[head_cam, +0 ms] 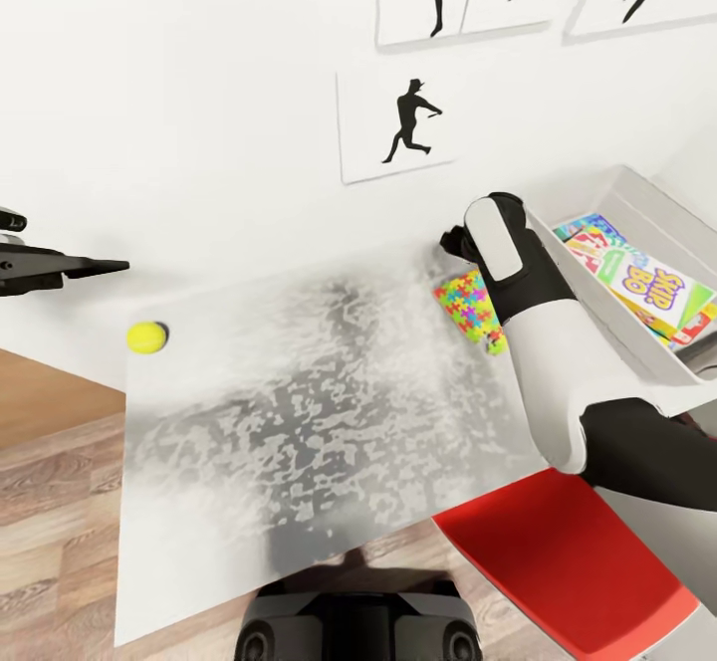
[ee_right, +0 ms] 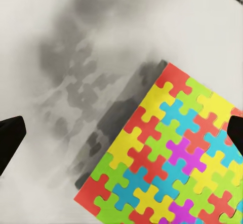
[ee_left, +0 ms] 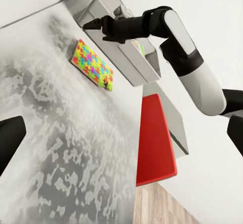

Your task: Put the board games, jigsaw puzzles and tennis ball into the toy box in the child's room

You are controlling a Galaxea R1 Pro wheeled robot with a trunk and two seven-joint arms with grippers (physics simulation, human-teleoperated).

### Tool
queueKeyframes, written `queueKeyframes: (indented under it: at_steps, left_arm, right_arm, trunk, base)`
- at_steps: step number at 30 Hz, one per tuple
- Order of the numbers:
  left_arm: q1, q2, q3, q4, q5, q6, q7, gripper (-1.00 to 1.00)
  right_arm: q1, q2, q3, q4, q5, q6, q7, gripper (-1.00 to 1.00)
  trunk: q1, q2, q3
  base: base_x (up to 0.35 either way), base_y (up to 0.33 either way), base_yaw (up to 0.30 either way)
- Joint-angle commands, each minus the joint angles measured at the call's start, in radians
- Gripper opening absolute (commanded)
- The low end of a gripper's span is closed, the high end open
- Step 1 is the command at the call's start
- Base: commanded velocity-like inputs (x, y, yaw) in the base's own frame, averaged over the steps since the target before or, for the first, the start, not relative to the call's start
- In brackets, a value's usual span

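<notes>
Since the jigsaw puzzle (ee_right: 167,153) lies flat on the desk (head_cam: 299,422) just beside the toy box (head_cam: 637,203), the right pincer (ee_left: 96,24) hovers over it with jaws spread and empty, likely lining up a pick. Left pincer (head_cam: 100,266) hangs off the desk's far-left edge, also parted, near the tennis ball (head_cam: 146,336). A board game (head_cam: 647,288) already sits in the box.

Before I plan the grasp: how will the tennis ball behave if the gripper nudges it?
The tennis ball is round and sits at the table's far-left corner, so a nudge would likely roll it off the edge. It looks small and probably light, with a fuzzy surface that should grip reasonably. The left gripper hovers nearby, apart from it.
</notes>
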Motion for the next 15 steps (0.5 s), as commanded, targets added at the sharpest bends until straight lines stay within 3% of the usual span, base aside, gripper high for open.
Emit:
queueKeyframes:
  at_steps: [1,10,15]
  left_arm:
    - [-0.001,0.001,-0.003,0.001,0.0,0.011,-0.005,1.0]
    - [-0.001,0.004,-0.004,0.0,-0.002,0.011,-0.005,1.0]
    - [-0.001,0.004,-0.004,0.0,-0.003,0.011,-0.005,1.0]
  right_arm:
    - [-0.007,-0.001,0.003,0.0,-0.007,0.003,-0.01,1.0]
    - [-0.062,0.001,0.0,0.001,0.078,0.06,-0.016,1.0]
    - [-0.072,0.0,0.0,0.0,0.096,0.079,-0.016,1.0]
  trunk:
    - [0.001,-0.002,-0.003]
    - [0.001,-0.002,-0.018]
    - [0.001,-0.002,-0.026]
  base:
    - [0.0,0.0,0.0]
    - [0.0,0.0,0.0]
    - [0.0,0.0,0.0]
